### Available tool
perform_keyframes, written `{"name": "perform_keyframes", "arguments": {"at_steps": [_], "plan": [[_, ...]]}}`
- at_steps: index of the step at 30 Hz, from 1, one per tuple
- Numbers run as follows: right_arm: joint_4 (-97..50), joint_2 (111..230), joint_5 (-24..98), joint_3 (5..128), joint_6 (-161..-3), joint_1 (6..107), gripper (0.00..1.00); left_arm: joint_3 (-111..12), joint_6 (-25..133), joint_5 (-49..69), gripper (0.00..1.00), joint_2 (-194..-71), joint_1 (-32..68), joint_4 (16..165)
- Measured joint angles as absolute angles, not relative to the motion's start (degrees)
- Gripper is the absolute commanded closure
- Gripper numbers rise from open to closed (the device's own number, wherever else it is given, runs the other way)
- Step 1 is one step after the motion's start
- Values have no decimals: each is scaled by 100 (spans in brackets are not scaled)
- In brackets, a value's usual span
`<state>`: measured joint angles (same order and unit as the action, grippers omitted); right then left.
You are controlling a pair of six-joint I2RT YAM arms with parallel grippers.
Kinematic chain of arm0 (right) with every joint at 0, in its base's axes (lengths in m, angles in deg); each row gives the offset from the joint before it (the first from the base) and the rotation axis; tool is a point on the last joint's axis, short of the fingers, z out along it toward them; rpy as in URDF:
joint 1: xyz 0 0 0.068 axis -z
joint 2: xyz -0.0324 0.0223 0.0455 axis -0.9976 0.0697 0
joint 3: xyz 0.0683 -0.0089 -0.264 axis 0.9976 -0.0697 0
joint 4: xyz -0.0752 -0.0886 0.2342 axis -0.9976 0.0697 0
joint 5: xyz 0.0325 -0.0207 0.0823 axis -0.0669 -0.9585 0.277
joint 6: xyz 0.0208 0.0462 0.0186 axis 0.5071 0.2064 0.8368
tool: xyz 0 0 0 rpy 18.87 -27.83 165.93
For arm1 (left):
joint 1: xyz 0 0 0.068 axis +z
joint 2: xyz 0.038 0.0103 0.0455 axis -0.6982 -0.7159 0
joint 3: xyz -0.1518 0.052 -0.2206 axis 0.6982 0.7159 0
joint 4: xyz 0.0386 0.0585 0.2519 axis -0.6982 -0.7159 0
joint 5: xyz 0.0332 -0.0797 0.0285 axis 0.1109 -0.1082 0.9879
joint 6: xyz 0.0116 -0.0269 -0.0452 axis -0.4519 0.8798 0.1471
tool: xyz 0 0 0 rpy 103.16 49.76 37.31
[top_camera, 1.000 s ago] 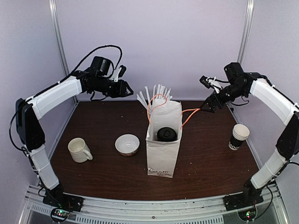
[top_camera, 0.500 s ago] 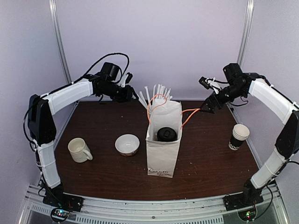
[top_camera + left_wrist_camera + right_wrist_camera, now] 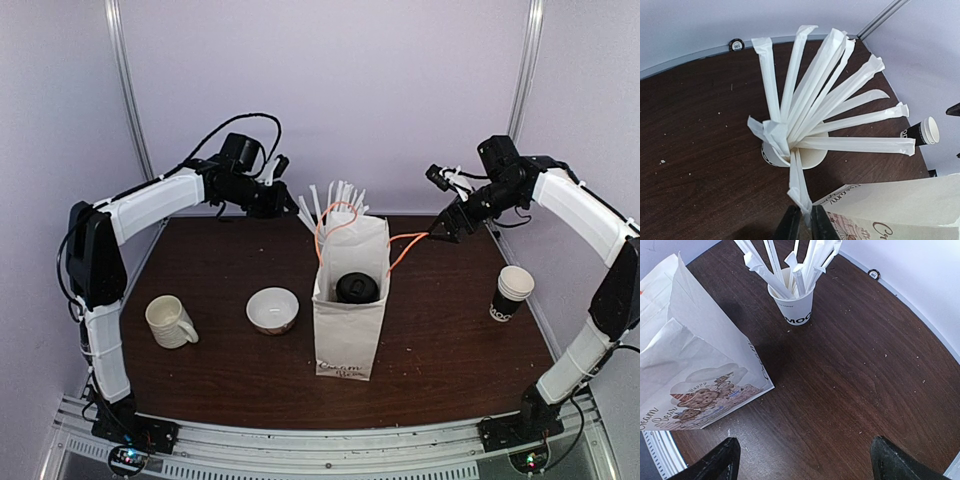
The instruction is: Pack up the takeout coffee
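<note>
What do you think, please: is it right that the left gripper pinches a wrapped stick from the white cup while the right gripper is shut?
Not quite: the right gripper is open, its jaws wide apart with nothing between them, as the right wrist view shows. The left gripper does pinch a wrapped stick from the white cup.

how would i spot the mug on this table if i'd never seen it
Find the white paper bag standing in the middle of the brown table. Left of it sits a handleless white bowl, and further left the cream mug, the only vessel with a handle.
</note>
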<state>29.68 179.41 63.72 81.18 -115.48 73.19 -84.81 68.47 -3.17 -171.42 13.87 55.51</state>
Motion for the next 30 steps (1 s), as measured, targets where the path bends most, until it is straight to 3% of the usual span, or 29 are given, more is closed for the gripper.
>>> {"name": "perform_keyframes", "arguments": {"at_steps": [8,21,30], "plan": [[2968,17943,6372,8118,-11548,7319,6,-8481,6877,-339,100,-17151,1378,5529],[2966,17959,6374,8118,-11548,7319,6,-8833,6851,-320,100,-17112,1286,5162],[2964,17987,6374,8118,-11550,7319,6,-9273,6707,-184,100,-16454,1262,4670]]}}
